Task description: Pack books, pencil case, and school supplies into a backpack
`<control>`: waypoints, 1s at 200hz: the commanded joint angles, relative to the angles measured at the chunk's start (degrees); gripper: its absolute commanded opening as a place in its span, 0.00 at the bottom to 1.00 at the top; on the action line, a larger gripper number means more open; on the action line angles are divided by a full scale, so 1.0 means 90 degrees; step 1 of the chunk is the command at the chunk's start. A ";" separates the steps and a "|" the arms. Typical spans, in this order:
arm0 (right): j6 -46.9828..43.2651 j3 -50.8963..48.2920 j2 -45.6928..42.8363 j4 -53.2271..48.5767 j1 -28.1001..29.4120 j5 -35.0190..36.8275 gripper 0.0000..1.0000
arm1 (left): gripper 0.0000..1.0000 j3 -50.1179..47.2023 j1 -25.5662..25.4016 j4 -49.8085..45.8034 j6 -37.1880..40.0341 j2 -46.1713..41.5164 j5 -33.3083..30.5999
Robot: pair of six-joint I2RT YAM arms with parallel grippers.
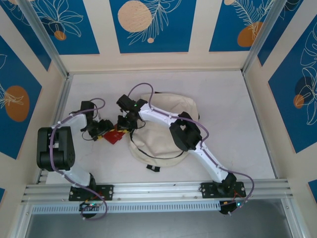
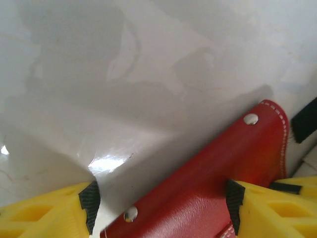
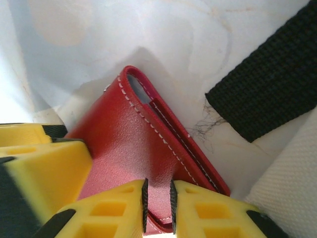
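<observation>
As the overhead view stands, the red pencil case (image 1: 115,135) lies flat on the white table (image 1: 223,99), just beside the left edge of the backpack (image 1: 168,124), with both claws on it. The left gripper (image 1: 101,130) stands wide, its yellow fingers astride the case's breadth. In its wrist view (image 2: 161,208) one pad meets the red edge, and I cannot confirm that the other does. The right gripper (image 1: 124,124) is drawn narrow, and its wrist view (image 3: 158,198) shows it pinching the thin stitched rim of the case (image 3: 138,148). I judge the case light and of smooth, glossy leather-like material, so likely slippery under hard pads. It looks flat and somewhat flexible, so a rim pinch may let it droop or swivel. The better hold, in my opinion, is across the full width between the two metal studs (image 2: 251,119), where the left claw is placed. A black strap (image 3: 267,84) lies near the case's far corner, with cream canvas just beyond it, and could snag on a lift. The table left of the case and beyond the bag offers room. The right arm (image 1: 185,134) crosses over the bag itself, which narrows the approach. I cannot tell whether the bag's zip is open.
</observation>
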 commanded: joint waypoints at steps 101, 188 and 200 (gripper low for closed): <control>-0.0432 0.0141 0.0327 -0.0871 -0.0204 0.0009 0.24 | 0.14 -0.0506 -0.0237 0.0412 -0.0664 -0.0937 0.1246; -0.1177 -0.2123 -0.3243 -0.0351 -0.1090 0.0889 0.55 | 0.03 0.0450 -0.0720 -0.0311 -0.0687 -0.2845 0.0726; -0.1210 -0.2781 -0.3620 -0.0406 -0.1348 0.1082 0.56 | 0.03 0.0541 -0.0965 -0.0159 -0.0871 -0.2877 0.0872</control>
